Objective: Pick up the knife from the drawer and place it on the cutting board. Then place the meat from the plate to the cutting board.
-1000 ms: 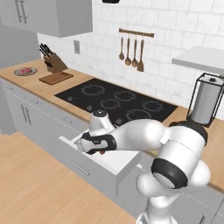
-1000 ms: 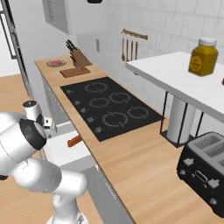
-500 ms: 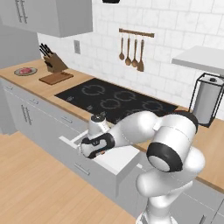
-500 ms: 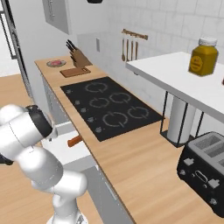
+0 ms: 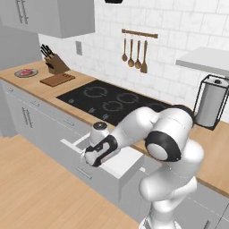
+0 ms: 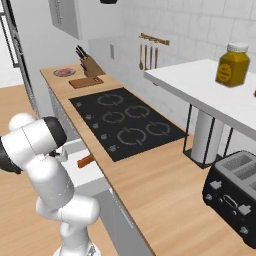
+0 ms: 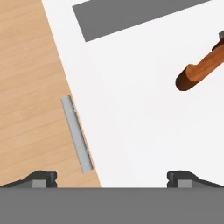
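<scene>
We see the drawer [image 5: 117,162] pulled out from under the tabletop [image 5: 48,91], with the white arm bent low over it. In the left base view the tool [image 5: 86,157] hangs at the drawer's front edge, above its left part. In the hand view its two dark fingertips [image 7: 41,178] stand wide apart at the bottom, released, with nothing between them; one sits over the wooden floor [image 7: 30,78], the other over the drawer's white bottom [image 7: 144,113]. The slim bar handle [image 7: 77,133] of the drawer front runs between them in that view.

The knife [image 7: 202,70] lies inside the drawer, its orange-red handle showing at the right edge of the hand view, well apart from the fingertips and untouched. In the right base view the same handle [image 6: 85,161] pokes out just beside the tabletop's edge, near the robot's hand; we cannot make out the blade.

Far along the tabletop, past the black cooktop [image 5: 109,102], the cutting board [image 5: 57,79] lies flat in front of the wooden knife block [image 5: 54,65]. The plate [image 5: 26,73] sits just beyond the board, with the meat [image 5: 26,72] resting on it.
</scene>
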